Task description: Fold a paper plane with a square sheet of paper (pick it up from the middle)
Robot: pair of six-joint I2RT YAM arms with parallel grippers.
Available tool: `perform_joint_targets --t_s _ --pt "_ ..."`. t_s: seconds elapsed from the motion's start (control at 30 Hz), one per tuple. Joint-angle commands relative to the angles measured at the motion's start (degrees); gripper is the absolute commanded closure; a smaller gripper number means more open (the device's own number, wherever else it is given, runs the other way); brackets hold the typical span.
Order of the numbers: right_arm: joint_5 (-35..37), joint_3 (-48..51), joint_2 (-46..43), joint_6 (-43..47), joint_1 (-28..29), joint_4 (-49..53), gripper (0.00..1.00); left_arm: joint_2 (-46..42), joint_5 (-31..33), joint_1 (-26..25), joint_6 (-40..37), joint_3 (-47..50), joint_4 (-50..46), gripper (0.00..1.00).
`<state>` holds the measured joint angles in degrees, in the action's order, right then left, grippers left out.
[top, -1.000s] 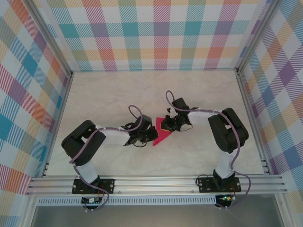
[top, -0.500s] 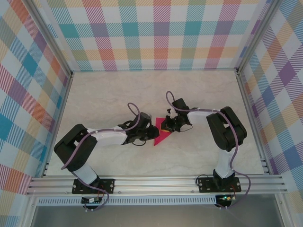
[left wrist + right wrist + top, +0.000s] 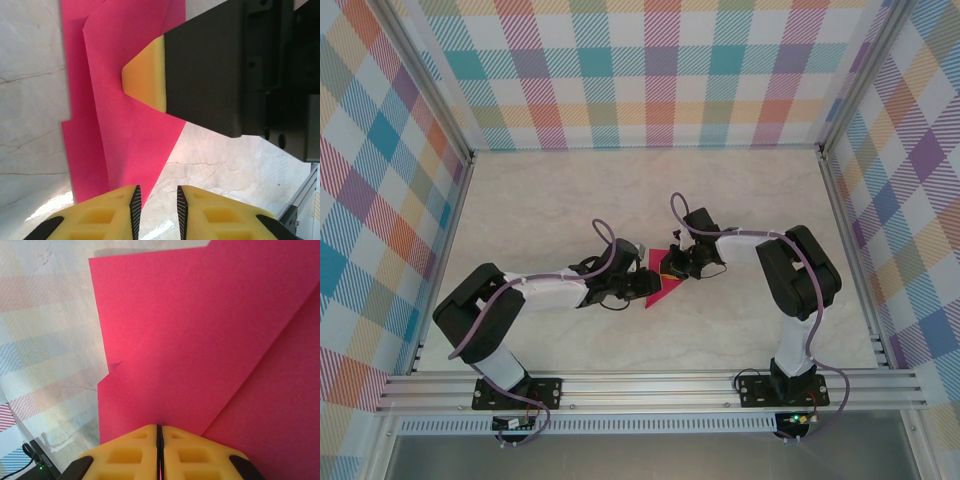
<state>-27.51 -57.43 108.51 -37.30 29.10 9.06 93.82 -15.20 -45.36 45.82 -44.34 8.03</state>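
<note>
Here we are at the middle of the frame in the top view: the sheet of paper [image 3: 660, 290] lies flat on the pale bench [image 3: 550, 200], partly folded into a pink wedge, and it sits just where it sat a second ago.

The change is on the left. The left arm [image 3: 550, 290] has stretched out, its elbow dropped lower and further toward the left edge of the frame, and the left claw [image 3: 638, 281] has slid a touch rightward onto the wedge's left side.

In the left wrist view, the left claw [image 3: 159, 192] is released. Its yellow pads stand a little apart at the bottom edge, with bare bench showing in the gap and the paper's [image 3: 130, 135] lower point just beside the left-hand pad.

Above it in that view, the right claw [image 3: 145, 75] comes in from the right, its yellow tip lying on the pink.

The right arm [image 3: 760, 245] has barely shifted, and the right claw [image 3: 670, 266] sits at the wedge's upper right.

From the right wrist, that claw [image 3: 159, 432] is clenched, pads pressed flush together over the paper [image 3: 190, 340]. One layer overlaps another along a diagonal edge running to the upper right. Whether a layer is nipped between the pads, I cannot tell.
</note>
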Motion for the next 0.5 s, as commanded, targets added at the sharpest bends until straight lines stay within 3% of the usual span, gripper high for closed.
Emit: perform_joint_targets --t_s 0.0,0.47 --pt "3.84 1.44 3.15 -0.58 0.34 2.55 0.9 1.93 -0.16 -0.96 0.54 -0.06 -0.99 0.72" --pt "4.96 1.09 3.95 -0.67 0.37 3.32 0.91 3.24 3.09 -2.26 1.28 0.54 -4.87 0.75"
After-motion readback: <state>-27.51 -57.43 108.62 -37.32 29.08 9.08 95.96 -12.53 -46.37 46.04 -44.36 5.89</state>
